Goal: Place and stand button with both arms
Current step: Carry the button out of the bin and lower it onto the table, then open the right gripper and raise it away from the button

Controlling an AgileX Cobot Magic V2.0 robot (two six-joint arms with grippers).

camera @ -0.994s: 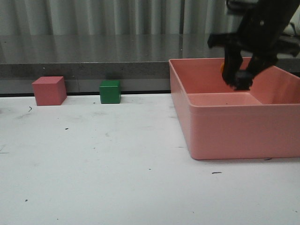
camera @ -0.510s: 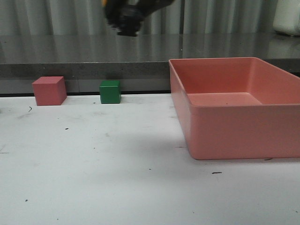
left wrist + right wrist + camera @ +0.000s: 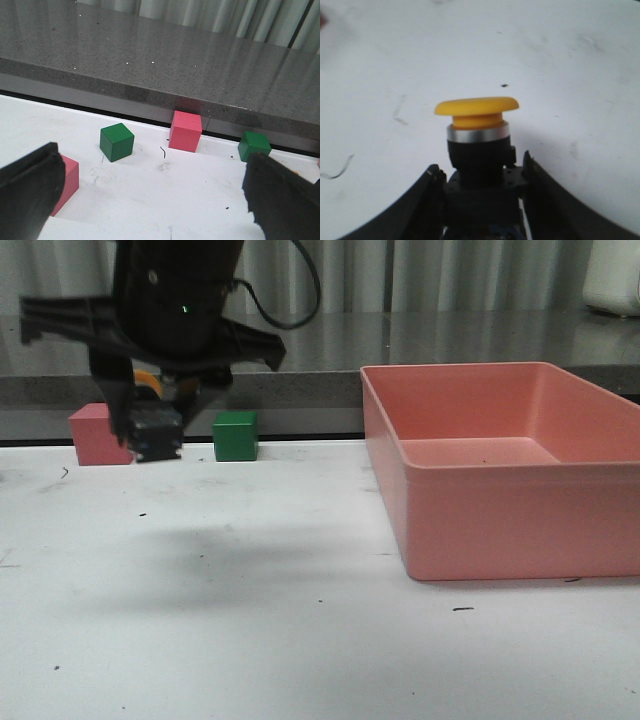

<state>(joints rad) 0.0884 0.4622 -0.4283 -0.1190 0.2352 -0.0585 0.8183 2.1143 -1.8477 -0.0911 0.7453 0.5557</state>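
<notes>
**Desk:** What sits in the pink bin (image 3: pixel 480 510)?

**Photographer:** Nothing that can be seen. Its inner floor and walls look bare in the front view, though the near wall hides the front strip of the floor. It stands on the white worktop (image 3: pixel 250 620) at the right side.

**Desk:** And the button?

**Photographer:** The button (image 3: pixel 476 131) is clamped by its dark base between the fingers of the right hand (image 3: pixel 477 187), yellow cap outward, with a silver ring below the cap. In the front view the same hand (image 3: pixel 158 430) hangs above the worktop at far left, the button (image 3: pixel 150 415) only a sliver of yellow over a dark block with blue flecks.

**Desk:** Does the button touch the surface?

**Photographer:** No; it hangs clear of the worktop, with a soft shadow lying beneath it.

**Desk:** The other arm?

**Photographer:** The left hand (image 3: pixel 160 200) shows only two black fingertips at the frame edges, spread wide apart and holding nothing.

**Desk:** Anything obscured?

**Photographer:** The right arm partly covers a pink cube (image 3: pixel 92 432) at the back edge; a green cube (image 3: pixel 235 435) stands just beside it, uncovered. The arm is blurred.
</notes>
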